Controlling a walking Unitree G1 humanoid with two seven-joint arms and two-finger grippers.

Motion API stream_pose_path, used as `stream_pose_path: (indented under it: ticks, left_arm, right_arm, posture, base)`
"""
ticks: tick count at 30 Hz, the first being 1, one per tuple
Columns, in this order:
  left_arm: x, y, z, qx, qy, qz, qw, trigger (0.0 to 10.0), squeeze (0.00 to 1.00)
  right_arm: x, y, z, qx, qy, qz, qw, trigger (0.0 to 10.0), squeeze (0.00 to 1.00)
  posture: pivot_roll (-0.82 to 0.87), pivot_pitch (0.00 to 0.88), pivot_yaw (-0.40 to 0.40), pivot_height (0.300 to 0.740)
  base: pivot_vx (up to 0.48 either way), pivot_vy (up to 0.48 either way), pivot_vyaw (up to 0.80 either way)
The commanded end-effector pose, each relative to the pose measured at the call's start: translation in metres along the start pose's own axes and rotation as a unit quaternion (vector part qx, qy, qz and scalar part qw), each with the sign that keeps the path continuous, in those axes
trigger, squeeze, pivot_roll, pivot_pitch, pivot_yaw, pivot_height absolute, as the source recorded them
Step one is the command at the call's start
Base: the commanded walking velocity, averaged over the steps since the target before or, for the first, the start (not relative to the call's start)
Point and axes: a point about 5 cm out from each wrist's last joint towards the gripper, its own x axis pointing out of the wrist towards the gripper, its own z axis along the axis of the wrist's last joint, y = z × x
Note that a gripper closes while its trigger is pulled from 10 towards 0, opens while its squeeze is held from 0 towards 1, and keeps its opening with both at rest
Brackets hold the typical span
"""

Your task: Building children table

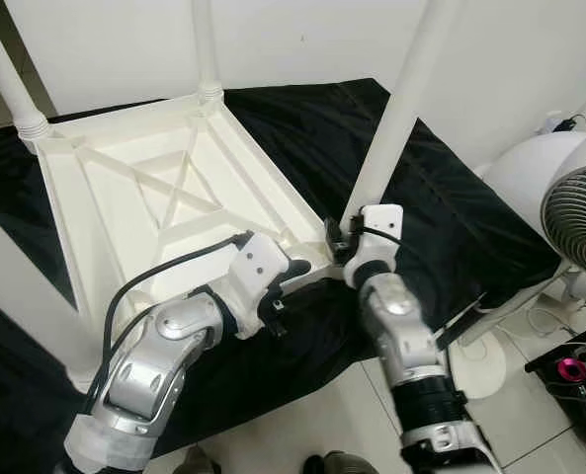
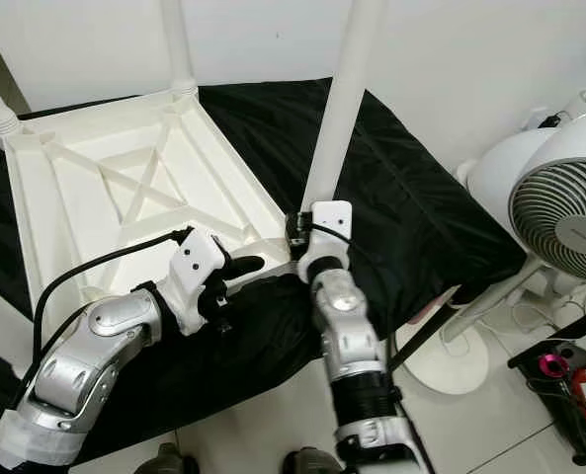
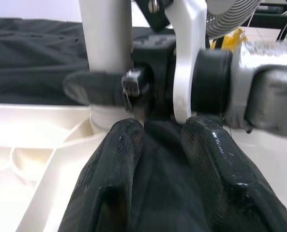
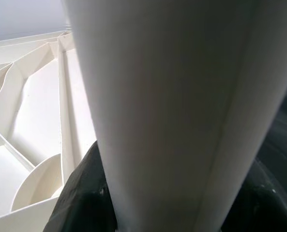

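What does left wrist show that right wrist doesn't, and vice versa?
Left wrist view: the right gripper wrapped around the base of the table leg, the black cloth behind, and the left gripper with its fingers apart just short of that corner. Right wrist view: the ribbed underside of the upturned tabletop, close up. Both: the white leg and the tabletop corner it stands in.

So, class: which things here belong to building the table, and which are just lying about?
Job: upturned white tabletop; table leg clasped by right gripper; left gripper near that corner; black cloth.
Lying about: white fan; pink item.
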Motion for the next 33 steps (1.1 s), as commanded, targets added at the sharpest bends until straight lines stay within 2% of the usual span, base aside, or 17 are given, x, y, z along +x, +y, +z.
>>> stream_pose_path:
  ticks: [1,6,7,16,17,19,21,27,30,31,33]
  left_arm:
    - [0.002,0.002,-0.003,-0.004,0.007,0.02,1.0,10.0,0.0]
    - [0.003,0.002,-0.003,-0.002,0.007,0.018,1.0,10.0,0.0]
    - [0.003,0.002,-0.003,-0.002,0.006,0.019,1.0,10.0,0.0]
    - [0.005,0.002,-0.003,-0.003,0.003,0.022,1.0,10.0,0.0]
    - [0.005,0.002,-0.003,-0.002,0.003,0.023,1.0,10.0,0.0]
    - [0.005,0.003,-0.003,-0.001,0.003,0.025,1.0,10.0,0.0]
    - [0.004,0.004,-0.003,0.0,0.004,0.026,1.0,10.0,0.0]
    - [0.003,0.004,-0.005,0.002,0.008,0.024,1.0,10.0,0.0]
    - [0.003,0.007,-0.006,0.007,0.012,0.026,1.0,10.0,0.0]
    - [0.003,0.007,-0.006,0.007,0.012,0.026,1.0,10.0,0.0]
    - [0.003,0.008,-0.005,0.008,0.011,0.026,1.0,10.0,0.0]
  right_arm:
    - [-0.005,0.01,-0.018,0.028,0.042,0.031,0.998,10.0,0.0]
    - [-0.006,0.007,-0.013,0.017,0.037,0.026,0.999,10.0,0.0]
    - [-0.007,0.005,-0.011,0.012,0.031,0.024,0.999,10.0,1.0]
    - [-0.017,-0.014,-0.011,-0.003,0.021,0.029,0.999,10.0,1.0]
    - [-0.019,-0.016,-0.012,-0.006,0.019,0.049,0.999,10.0,0.0]
    - [-0.021,-0.019,-0.013,-0.012,0.015,0.066,0.998,10.0,0.0]
    - [-0.022,-0.029,-0.011,-0.031,0.005,0.093,0.995,10.0,0.0]
    - [-0.021,-0.04,-0.008,-0.049,0.0,0.106,0.993,10.0,0.0]
    - [-0.013,-0.053,-0.002,-0.077,-0.005,0.166,0.983,10.0,0.0]
    - [-0.013,-0.053,-0.002,-0.077,-0.005,0.166,0.983,10.0,0.0]
    - [-0.006,-0.055,0.003,-0.091,-0.006,0.205,0.974,10.0,0.0]
  posture:
    - [-0.1,0.058,-0.017,0.74]
    - [-0.1,0.054,-0.02,0.74]
    - [-0.1,0.051,-0.022,0.74]
    - [-0.1,0.041,-0.029,0.74]
    - [-0.1,0.04,-0.03,0.74]
    - [-0.1,0.037,-0.031,0.74]
    - [-0.1,0.035,-0.032,0.74]
    - [-0.1,0.03,-0.032,0.74]
    - [-0.09,0.031,-0.029,0.74]
    - [-0.09,0.031,-0.029,0.74]
    - [-0.1,0.038,-0.022,0.74]
  base:
    - [0.0,0.0,0.0]
    - [0.0,0.0,0.0]
    - [0.0,0.0,0.0]
    - [0.0,0.0,0.0]
    - [0.0,0.0,0.0]
    - [0.0,0.0,0.0]
    - [0.0,0.0,0.0]
    - [0.0,0.0,0.0]
    - [0.0,0.0,0.0]
    - [0.0,0.0,0.0]
    - [0.0,0.0,0.0]
